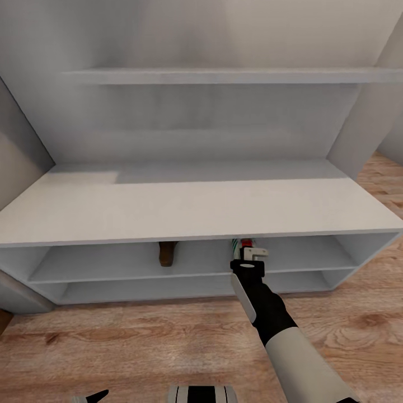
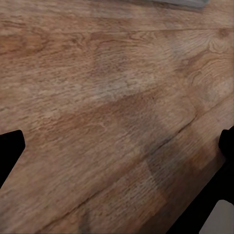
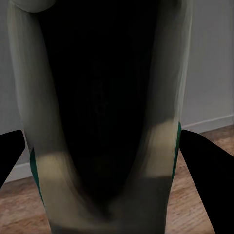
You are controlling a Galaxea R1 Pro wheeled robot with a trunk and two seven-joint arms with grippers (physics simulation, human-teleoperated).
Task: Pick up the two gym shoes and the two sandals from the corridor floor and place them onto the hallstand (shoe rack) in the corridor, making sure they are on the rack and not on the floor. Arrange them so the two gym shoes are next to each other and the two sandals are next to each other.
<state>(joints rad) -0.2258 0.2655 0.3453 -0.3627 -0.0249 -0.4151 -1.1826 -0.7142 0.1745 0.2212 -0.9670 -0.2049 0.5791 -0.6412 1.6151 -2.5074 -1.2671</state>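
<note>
I am reaching my right arm forward, in the lower middle of the head view, toward the hallstand [image 1: 201, 207], which is filling most of that frame with its pale grey top and its two open shelves below. My right gripper [image 1: 250, 253] is sitting at the front edge of the upper shelf, just under the top board, and it is closing on a gym shoe [image 1: 242, 244]; I am seeing only a small white part with green and red there. In the right wrist view the gym shoe [image 3: 105, 122] is standing between my two dark fingers [image 3: 204, 170], its dark opening facing the camera, with white sides and a green stripe at each edge. My fingers are lying close against both sides of it.

To the left of the gripper, on the same upper shelf, a sandal [image 1: 168, 253] is resting, dark brown, half hidden under the top board.

The corridor floor [image 1: 140, 336] is running across the lower part of the head view. My left gripper [image 2: 117, 161] is hanging over the corridor floor [image 2: 97, 97], its fingers wide apart and holding nothing.
</note>
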